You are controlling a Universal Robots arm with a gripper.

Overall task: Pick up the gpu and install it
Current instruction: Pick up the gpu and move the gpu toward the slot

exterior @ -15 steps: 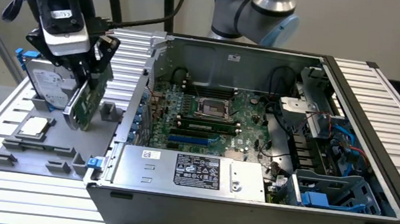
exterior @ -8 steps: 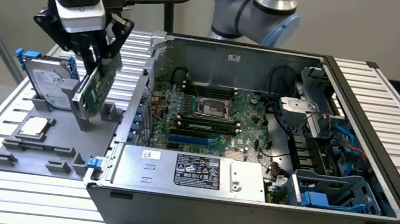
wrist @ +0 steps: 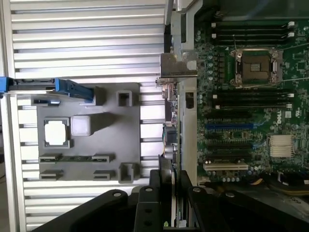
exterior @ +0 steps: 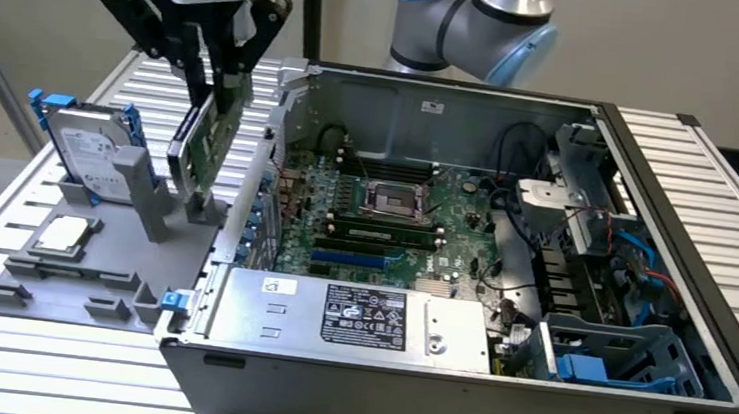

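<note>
Slatted table (exterior: 713, 177); gpu (exterior: 207, 148) upright in gripper (exterior: 216, 88) beside open case (exterior: 459, 406).

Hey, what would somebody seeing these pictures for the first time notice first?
Probably the open computer case across the middle of the exterior view, with its green motherboard laid bare. Then, toward the exterior view's left, the black fingers clamped on the gpu, held upright just outside the case wall over the grey tray. The hard drive stands on that tray nearby.
</note>
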